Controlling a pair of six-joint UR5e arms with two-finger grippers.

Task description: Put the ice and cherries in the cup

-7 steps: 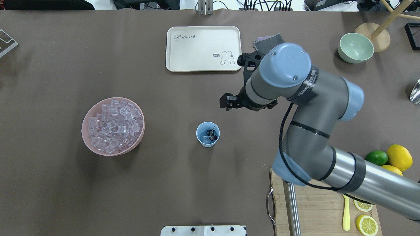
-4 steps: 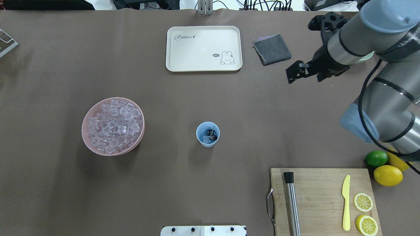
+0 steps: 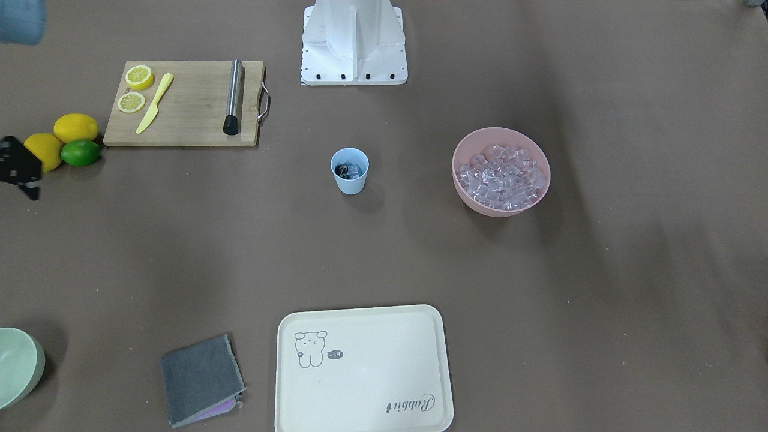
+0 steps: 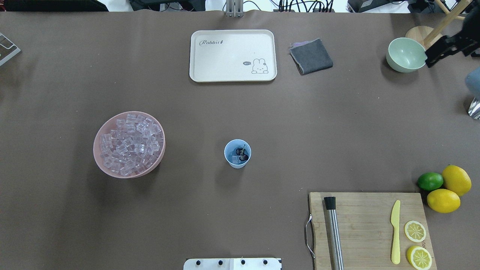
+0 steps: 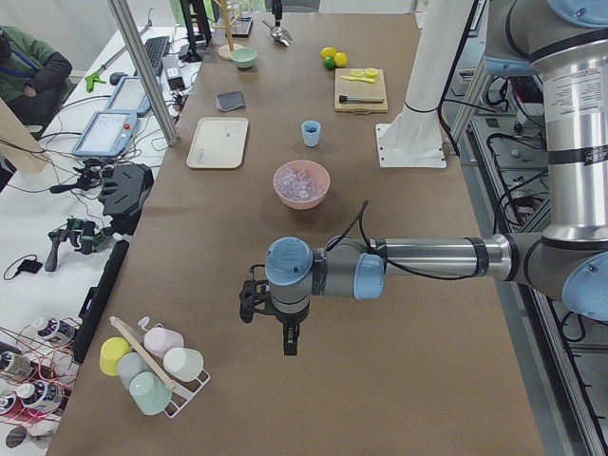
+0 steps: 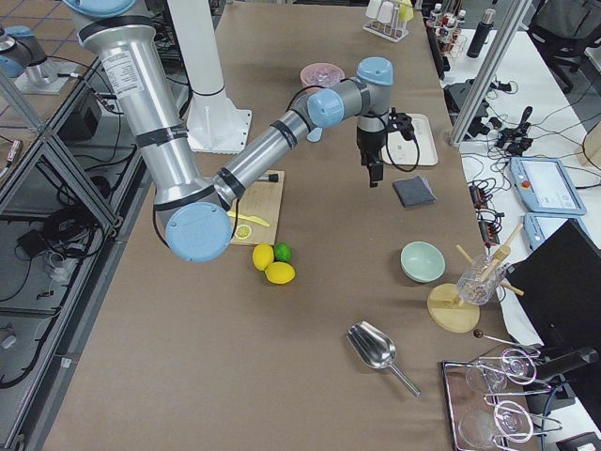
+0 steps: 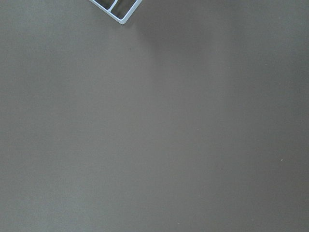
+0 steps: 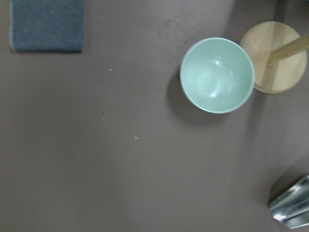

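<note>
Now that the right gripper (image 4: 433, 56) has swung off to the counter's far right corner beside the pale green bowl (image 4: 407, 55), fingers unreadable from here, the cup (image 4: 237, 153) stands alone mid-counter holding cherries (image 4: 242, 153) and ice (image 4: 235, 160), so the job looks done!

The right arm (image 6: 268, 146) has swung away from the middle of the surface (image 4: 262, 112). A second ago the right hand (image 4: 435, 54) hung just beyond the small light-blue plastic cup (image 4: 237, 153). Half a second ago it had passed the folded grey cloth (image 4: 311, 56). Now it is out at the surface's right edge, just beside the pale green bowl (image 4: 406, 55). The arm no longer hides the cloth, the bowl or the wooden cutting board (image 4: 369, 225), which all show in full.
</note>
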